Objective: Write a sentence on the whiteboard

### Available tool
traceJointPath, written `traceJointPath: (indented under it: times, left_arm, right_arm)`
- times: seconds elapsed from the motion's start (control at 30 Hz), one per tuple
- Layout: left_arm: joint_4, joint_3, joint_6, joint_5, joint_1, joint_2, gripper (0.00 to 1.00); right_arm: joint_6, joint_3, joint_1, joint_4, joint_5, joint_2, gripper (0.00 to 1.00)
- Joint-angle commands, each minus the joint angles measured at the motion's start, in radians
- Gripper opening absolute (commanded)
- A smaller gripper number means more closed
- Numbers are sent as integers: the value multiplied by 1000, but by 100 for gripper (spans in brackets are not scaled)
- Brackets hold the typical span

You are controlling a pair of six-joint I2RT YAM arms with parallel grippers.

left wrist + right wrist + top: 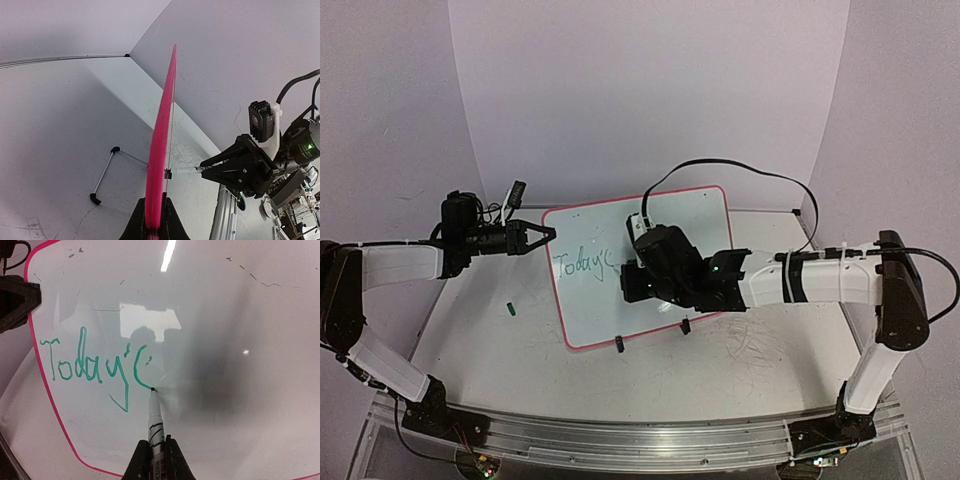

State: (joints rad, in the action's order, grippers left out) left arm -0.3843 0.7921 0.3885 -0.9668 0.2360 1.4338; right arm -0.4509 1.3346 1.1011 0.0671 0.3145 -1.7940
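Observation:
The whiteboard (695,215), white with a pink frame, stands tilted at the table's middle. In the left wrist view it shows edge-on as a pink strip (162,125). My left gripper (548,235) is shut on its upper left edge, the fingers (172,222) clamping the frame. My right gripper (154,446) is shut on a marker pen (155,415) whose tip touches the board. The sentence (90,362), in green, reads "Today'" plus a curved stroke that ends at the tip; it also shows from above (582,262). The right gripper (206,172) appears in front of the board.
A small green pen cap (508,309) lies on the table left of the board. Two black clip feet (619,345) hold the board's lower edge. A wire stand (105,172) sits behind the board. A black cable (750,170) loops over the board's top right.

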Motion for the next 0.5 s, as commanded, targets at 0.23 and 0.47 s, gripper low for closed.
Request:
traceJointPath:
  times: [0.23,0.47]
  left_arm:
    - [21,18,-28,59,4,-18,0]
    - [21,17,-28,59,5,-21,0]
  right_arm:
    - [-8,7,5,22,3,0,0]
    - [19,62,6,14,-14,-17,0]
